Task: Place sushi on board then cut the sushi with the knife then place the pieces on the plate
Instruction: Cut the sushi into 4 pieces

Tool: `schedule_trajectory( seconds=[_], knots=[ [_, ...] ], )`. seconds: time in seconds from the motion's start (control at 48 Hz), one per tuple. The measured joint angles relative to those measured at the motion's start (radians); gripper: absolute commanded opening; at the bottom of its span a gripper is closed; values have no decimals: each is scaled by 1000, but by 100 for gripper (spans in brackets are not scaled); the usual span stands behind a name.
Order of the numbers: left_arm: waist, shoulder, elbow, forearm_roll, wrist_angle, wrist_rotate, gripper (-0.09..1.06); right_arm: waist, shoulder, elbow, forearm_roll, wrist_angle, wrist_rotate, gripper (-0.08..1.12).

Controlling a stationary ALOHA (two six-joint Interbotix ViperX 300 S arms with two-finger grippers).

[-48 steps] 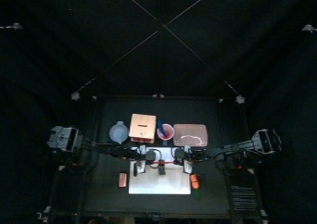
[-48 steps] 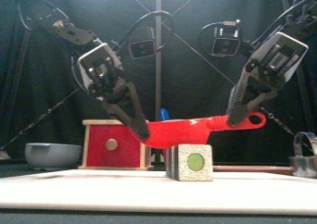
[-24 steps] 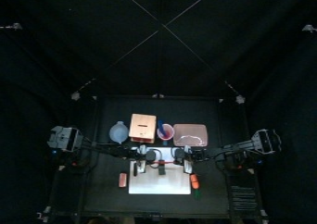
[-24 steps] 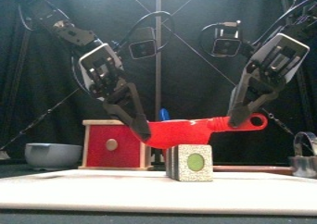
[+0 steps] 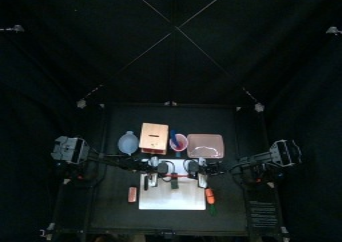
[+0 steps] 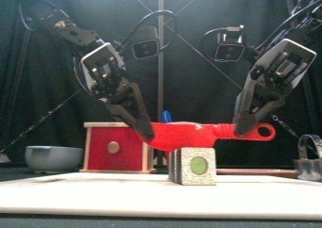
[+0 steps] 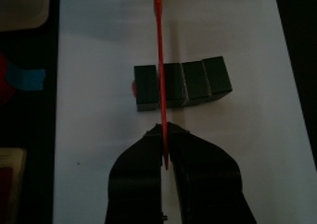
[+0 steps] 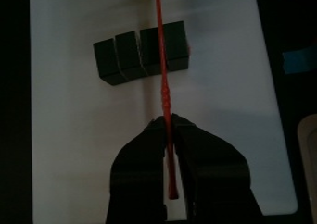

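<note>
A dark green sushi roll (image 6: 193,165) of several joined blocks lies on the white cutting board (image 6: 75,192), its pale end with a green centre facing the front. Just above it a red toy knife (image 6: 189,131) hangs almost level, crossing the roll (image 7: 180,82) near its back end. My left gripper (image 6: 141,130) is shut on one end of the knife (image 7: 158,70). My right gripper (image 6: 247,128) is shut on the handle end, whose ring (image 6: 263,131) sticks out past the jaws. The right wrist view shows the knife (image 8: 158,70) running across the roll (image 8: 140,52).
Behind the board stand the wooden box with a red drawer front (image 6: 113,147), the blue-grey bowl (image 6: 53,156), the red cup (image 5: 178,141) and the pink tray (image 5: 205,144). A metal object (image 6: 310,166) sits at the right edge. Small orange toys (image 5: 134,193) (image 5: 210,196) lie at the board's sides.
My right gripper has come down a little, lowering the knife's handle end so the knife lies nearly level above the roll. The left gripper and the roll have stayed put.
</note>
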Motion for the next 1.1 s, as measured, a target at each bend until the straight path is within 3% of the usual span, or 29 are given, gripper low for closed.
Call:
schedule_trajectory(
  seconds=[0.354,0.688,1.104],
  knots=[
    [2,3,-3,8,-2,0,38,-14,-15,-23,-35,61,0,39],
    [8,0,-5,43,0,-2,35,-25,-32,-32,-41,81,-2,39],
    [9,3,-6,44,0,0,34,-26,-32,-32,-37,80,-2,39]
  ],
)
